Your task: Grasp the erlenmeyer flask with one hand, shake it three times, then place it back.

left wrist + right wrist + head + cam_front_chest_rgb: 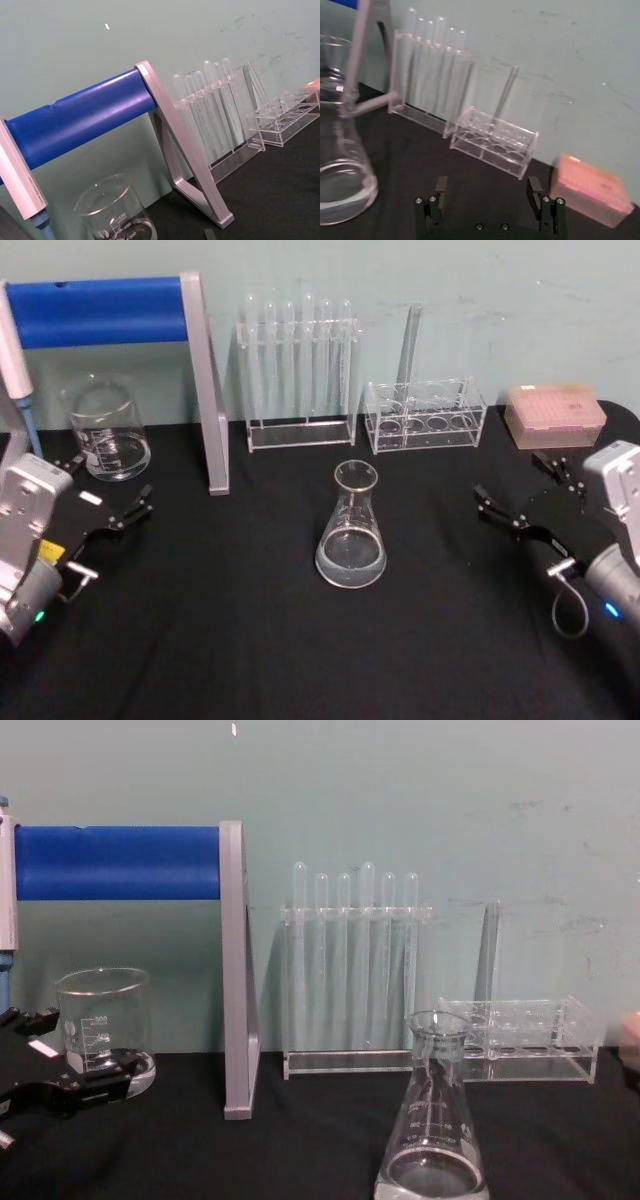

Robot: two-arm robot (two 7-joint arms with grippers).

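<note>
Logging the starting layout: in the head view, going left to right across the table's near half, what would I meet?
Left hand, open → erlenmeyer flask, standing upright → right hand, open.

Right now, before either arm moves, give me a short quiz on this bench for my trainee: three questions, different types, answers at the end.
1. True or false: the right gripper is shut on the erlenmeyer flask.
2. How does the flask sit? A: upright on the table, between the two grippers. B: tipped on its side. C: lifted off the table.
3. Fill in: the glass vessel just beyond the left gripper is a ____.
Key: 1 false, both grippers are open and apart from the flask. 2 A. 3 beaker.
</note>
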